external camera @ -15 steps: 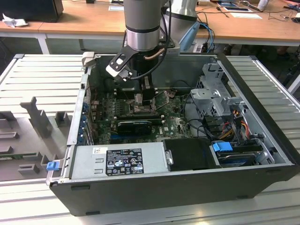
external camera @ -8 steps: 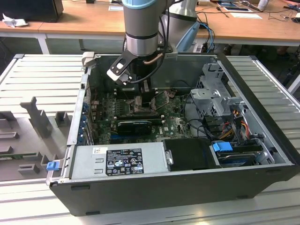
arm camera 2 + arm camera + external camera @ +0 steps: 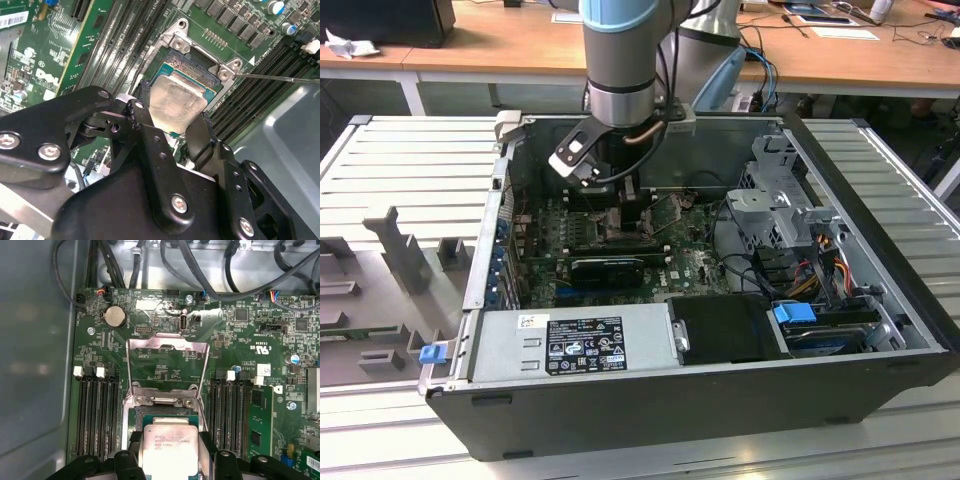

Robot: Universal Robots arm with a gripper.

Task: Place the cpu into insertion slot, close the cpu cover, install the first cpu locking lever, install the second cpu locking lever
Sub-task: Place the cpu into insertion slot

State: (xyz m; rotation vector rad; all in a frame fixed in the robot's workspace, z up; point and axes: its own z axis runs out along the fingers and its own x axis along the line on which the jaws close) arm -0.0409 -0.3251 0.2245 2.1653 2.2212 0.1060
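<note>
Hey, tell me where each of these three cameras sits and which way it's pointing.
Exterior view: off the arm, above the open computer case, looking down into it; the arm reaches in over the motherboard.
Second wrist view: on the wrist, looking along the black claw at the cpu it grips over the insertion slot.
First wrist view: on the wrist, facing the motherboard and the open cpu cover.
Shared: both wrist views show the cpu between the claw's fingers.
</note>
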